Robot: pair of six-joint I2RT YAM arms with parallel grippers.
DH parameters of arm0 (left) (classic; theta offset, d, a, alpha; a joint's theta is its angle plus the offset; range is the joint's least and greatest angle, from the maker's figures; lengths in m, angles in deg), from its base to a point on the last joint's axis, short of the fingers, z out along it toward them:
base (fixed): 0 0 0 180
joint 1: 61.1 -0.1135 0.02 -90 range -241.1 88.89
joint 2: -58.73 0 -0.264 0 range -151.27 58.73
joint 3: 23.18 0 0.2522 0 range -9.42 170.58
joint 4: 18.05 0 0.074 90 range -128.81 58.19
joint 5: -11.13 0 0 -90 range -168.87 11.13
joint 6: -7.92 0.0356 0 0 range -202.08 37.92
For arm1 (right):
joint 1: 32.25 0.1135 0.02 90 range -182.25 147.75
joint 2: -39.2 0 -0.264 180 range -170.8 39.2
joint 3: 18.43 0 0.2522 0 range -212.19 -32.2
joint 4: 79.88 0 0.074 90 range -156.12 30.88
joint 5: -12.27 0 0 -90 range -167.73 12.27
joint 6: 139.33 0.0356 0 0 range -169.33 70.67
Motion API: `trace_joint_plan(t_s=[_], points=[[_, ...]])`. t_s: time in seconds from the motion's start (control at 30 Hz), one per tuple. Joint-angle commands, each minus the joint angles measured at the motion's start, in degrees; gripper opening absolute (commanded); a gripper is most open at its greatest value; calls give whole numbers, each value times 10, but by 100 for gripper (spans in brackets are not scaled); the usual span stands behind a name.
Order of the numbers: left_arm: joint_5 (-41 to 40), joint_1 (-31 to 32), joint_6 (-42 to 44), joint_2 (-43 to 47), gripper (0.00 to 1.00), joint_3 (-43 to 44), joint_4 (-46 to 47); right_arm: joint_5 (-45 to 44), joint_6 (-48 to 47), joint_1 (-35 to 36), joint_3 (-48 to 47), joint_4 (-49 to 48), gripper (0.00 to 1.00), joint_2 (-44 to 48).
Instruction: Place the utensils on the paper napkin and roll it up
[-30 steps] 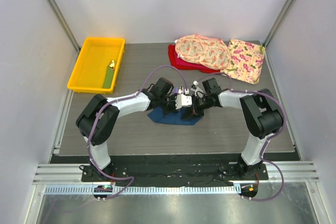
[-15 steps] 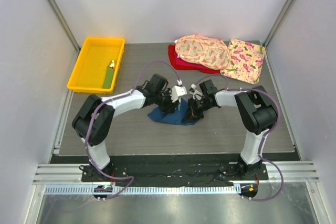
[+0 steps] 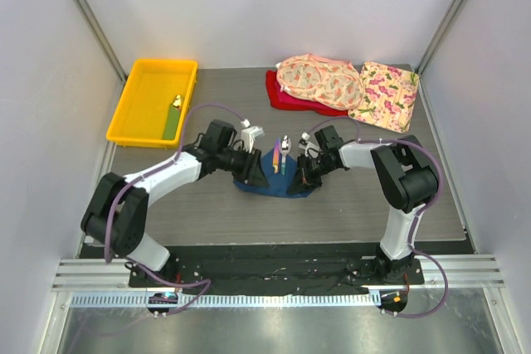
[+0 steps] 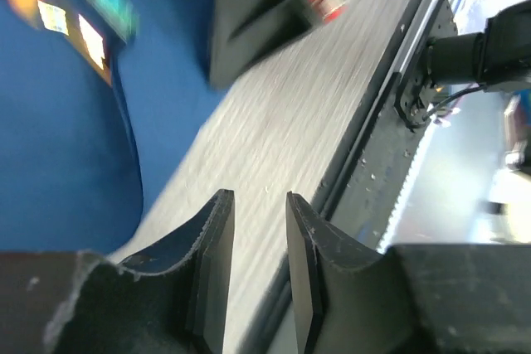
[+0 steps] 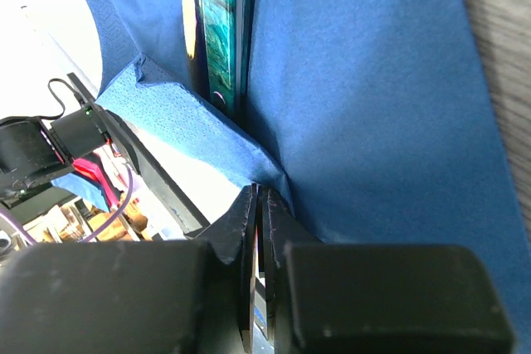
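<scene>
Dark navy-blue square paper napkin (image 3: pixel 267 186) at mid-table, its edges partly hidden under both arms. Slim utensils with silver spoon head and coloured handles (image 3: pixel 283 155) lie on it, the pieces hard to separate. Right gripper (image 5: pixel 256 196) is pinched tight on the napkin's raised fold. Left gripper (image 4: pixel 258 198) — narrow gap, empty, its view blurred. Yellow plastic tray (image 3: pixel 145 101) at far left; pink floral cloths (image 3: pixel 319 80) behind.

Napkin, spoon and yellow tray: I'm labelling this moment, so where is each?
napkin (image 3: pixel 278 189), top view, its near flat part.
spoon (image 3: pixel 284 143), top view, its silver bowl.
yellow tray (image 3: pixel 149 93), top view, its floor.
</scene>
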Motion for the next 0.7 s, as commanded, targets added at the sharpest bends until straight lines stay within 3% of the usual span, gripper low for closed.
trace_joint_plan(t_s=[0.0, 0.67], points=[[28, 1, -120, -37, 34, -15, 48, -40, -18, 4, -10, 10, 8, 4], [-58, 16, -155, -141, 31, 8, 52, -42, -23, 4, -17, 17, 7, -4]])
